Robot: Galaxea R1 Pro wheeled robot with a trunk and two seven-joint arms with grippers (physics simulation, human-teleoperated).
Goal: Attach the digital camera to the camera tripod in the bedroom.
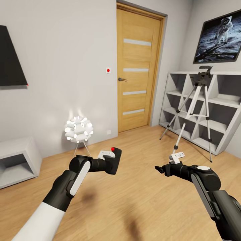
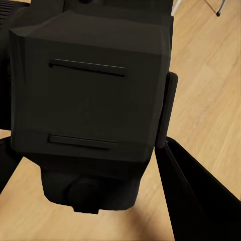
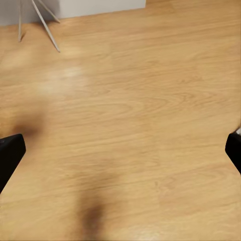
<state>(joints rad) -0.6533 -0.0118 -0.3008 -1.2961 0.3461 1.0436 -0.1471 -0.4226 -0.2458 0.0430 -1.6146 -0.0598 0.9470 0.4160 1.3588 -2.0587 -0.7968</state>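
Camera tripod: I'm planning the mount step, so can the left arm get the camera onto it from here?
Probably not yet: the camera tripod stands across bare floor by the shelving, well beyond the left gripper holding the digital camera.

digital camera [image 2: 88,95] hides left claw [image 1: 113,160] fingertips — wall panel [image 1: 11,58] edge-cropped

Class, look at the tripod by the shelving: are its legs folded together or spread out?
Spread. The camera tripod stands upright on the wood floor beside the white shelving, its three silver legs splayed apart from the black head down to separate feet.
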